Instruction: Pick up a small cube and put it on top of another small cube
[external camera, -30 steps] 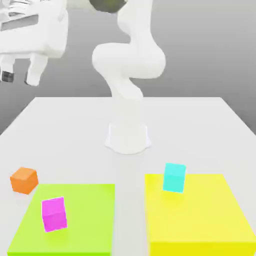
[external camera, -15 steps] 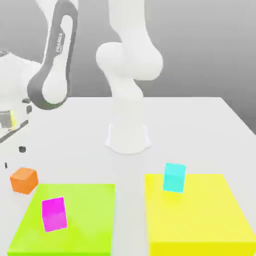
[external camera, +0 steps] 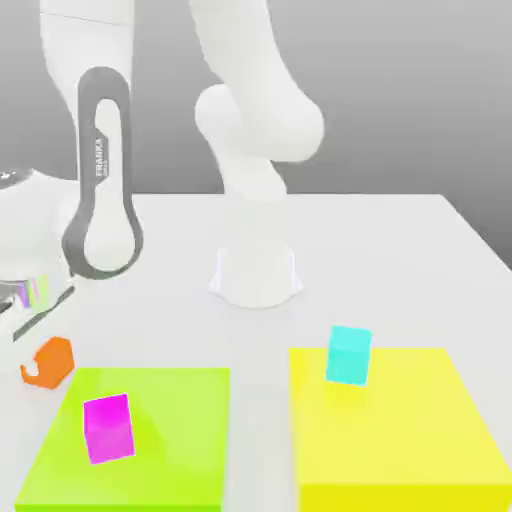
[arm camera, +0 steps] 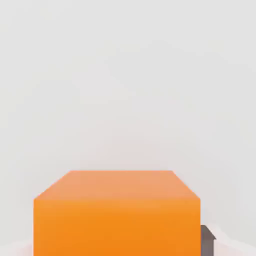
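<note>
A small orange cube (external camera: pixel 50 364) rests on the white table (external camera: pixel 400 260) at the exterior view's left, just off the green mat's far corner. My gripper (external camera: pixel 32 338) has come down over it and partly covers it. In the hand view the orange cube (arm camera: pixel 117 215) sits close up, with a dark fingertip (arm camera: pixel 207 241) pressed against its side, so the gripper is shut on it. A magenta cube (external camera: pixel 108 428) stands on the green mat (external camera: pixel 170 440). A cyan cube (external camera: pixel 349 355) stands at the far edge of the yellow mat (external camera: pixel 400 440).
The arm's white base (external camera: pixel 256 275) stands at the table's middle back. The green and yellow mats lie side by side along the front edge with a narrow strip of table between them.
The arm swung down from high at the exterior view's left onto the orange cube, and its fingers closed on the cube. The magenta and cyan cubes have not moved.
</note>
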Tool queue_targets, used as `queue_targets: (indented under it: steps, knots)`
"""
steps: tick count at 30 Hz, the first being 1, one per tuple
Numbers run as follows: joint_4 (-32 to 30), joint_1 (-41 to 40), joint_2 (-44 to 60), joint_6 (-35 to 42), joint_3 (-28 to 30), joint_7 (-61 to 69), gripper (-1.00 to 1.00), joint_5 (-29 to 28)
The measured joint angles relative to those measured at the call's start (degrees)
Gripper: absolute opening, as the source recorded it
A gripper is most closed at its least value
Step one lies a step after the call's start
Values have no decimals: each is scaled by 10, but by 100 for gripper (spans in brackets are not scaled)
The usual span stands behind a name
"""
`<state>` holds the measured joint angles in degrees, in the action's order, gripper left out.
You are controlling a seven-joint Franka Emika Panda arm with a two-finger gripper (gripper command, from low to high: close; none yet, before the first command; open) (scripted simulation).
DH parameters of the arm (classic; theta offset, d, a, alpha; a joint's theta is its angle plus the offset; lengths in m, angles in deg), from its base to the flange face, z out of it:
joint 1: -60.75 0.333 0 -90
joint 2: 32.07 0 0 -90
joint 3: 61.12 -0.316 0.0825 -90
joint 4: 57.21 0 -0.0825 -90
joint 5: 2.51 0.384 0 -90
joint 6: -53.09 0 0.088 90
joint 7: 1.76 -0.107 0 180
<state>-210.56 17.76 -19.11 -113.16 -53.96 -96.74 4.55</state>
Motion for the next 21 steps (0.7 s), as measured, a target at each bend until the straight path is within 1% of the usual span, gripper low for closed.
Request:
queue_targets:
  steps: [3, 5, 7, 12, 13, 15, 17, 18, 21]
  knots:
    - [-9, 9, -59, 50, 13, -27, -100, -37]
    - [9, 35, -82, 90, -5, -34, -100, -53]
    - [35, 81, -99, 132, -28, -33, -100, -62]
    - [104, 177, -136, 238, -83, -21, -100, -68]
    - [114, 199, -136, 249, -90, -19, -100, -69]
    - [117, 242, -112, 227, -86, -19, -100, -71]
    - [113, 221, -76, 187, -74, -18, -100, -70]
    - [111, 219, -66, 175, -73, -18, 100, -70]
    - [111, 219, -66, 175, -73, -18, 100, -70]
